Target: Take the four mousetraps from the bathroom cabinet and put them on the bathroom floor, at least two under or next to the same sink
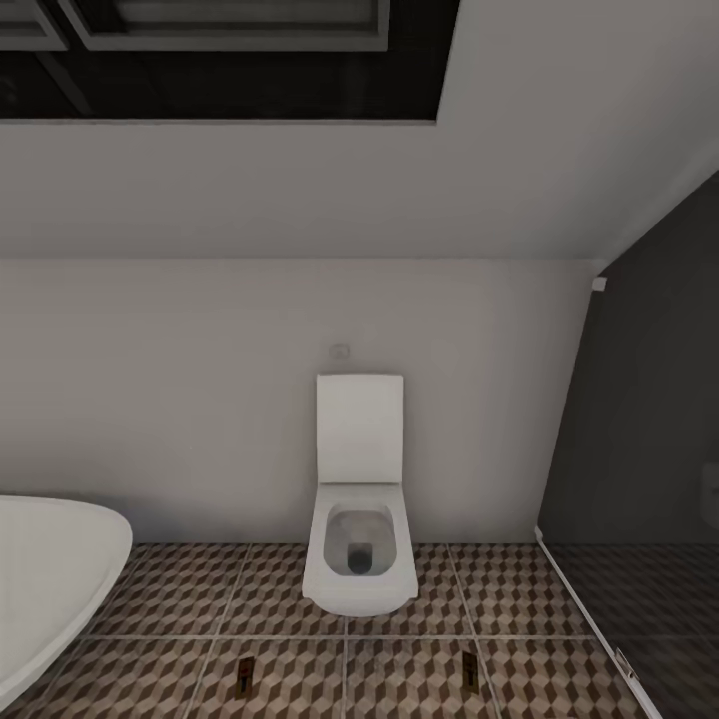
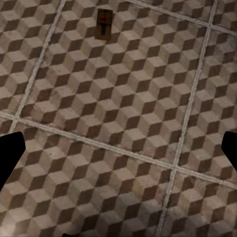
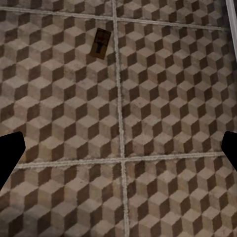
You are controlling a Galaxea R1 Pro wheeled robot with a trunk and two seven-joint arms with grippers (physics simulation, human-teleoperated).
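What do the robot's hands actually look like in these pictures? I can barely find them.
Very little of them shows. In each wrist view the fingers appear as flat, solid black shapes at the two side edges, with blunt angled tips: the two fingers of that same hand. No cables, markings or other colours can be made out on them. Between them lies the cube-patterned bathroom floor.

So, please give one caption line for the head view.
Two mousetraps lie on the cube-patterned floor before a white toilet.

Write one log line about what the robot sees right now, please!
scene: bathroom | floor: two mousetraps lying flat, one, other | ahead: toilet, lid up | left: bathtub | both jaws open, empty
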